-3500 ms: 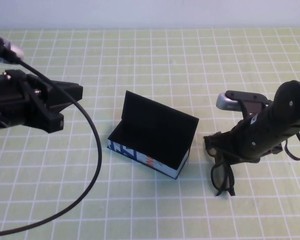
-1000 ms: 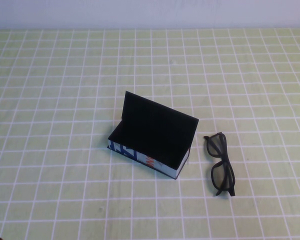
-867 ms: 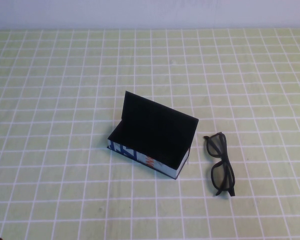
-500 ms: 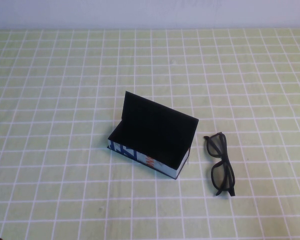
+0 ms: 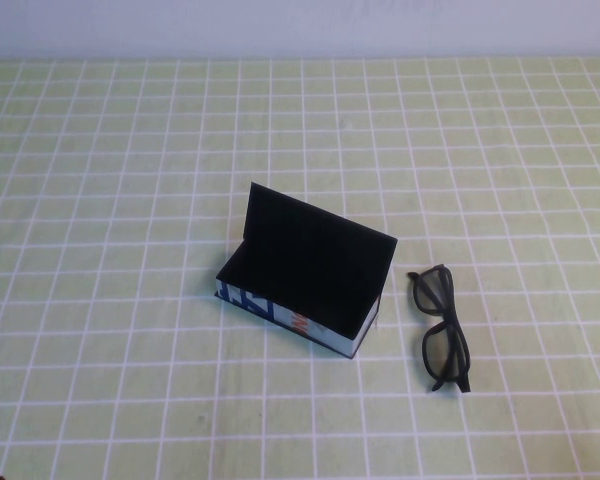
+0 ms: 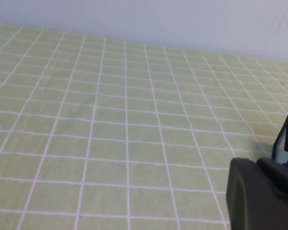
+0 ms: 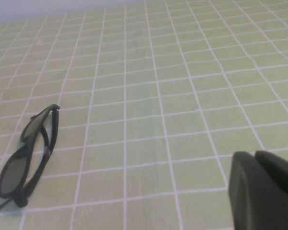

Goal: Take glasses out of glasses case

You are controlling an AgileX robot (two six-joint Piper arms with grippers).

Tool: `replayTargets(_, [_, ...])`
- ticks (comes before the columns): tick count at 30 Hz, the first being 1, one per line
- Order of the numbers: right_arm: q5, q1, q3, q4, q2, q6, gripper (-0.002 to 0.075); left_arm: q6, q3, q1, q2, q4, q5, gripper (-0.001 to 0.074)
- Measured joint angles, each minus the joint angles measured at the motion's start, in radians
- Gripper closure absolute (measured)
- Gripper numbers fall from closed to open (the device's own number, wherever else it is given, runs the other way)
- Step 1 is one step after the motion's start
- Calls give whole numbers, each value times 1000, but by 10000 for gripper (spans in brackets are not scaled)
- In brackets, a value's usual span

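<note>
I was looking at a staged test bench, more lab than home. A pale green mat [image 5: 130, 150] ruled in a white grid covered the whole table and ran back to a bare, plain wall [image 5: 280, 25]. The only props on it were the open glasses case [image 5: 300, 285] and the glasses [image 5: 442, 328]. The left gripper [image 6: 261, 194] and the right gripper [image 7: 264, 189] showed only as dark bulk at the edge of their own wrist views, low over the mat.

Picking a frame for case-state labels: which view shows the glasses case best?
High view: the whole glasses case shows, lid up, black interior empty, glasses beside it on the mat. Left wrist view catches only a sliver of it by the left tool. Right wrist view shows none, just glasses and the right tool.
</note>
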Motion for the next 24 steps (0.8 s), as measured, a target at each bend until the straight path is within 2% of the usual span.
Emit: replayTargets(24, [7, 0, 0, 20, 0, 0, 743, 2, 0, 0, 0, 0, 0, 739])
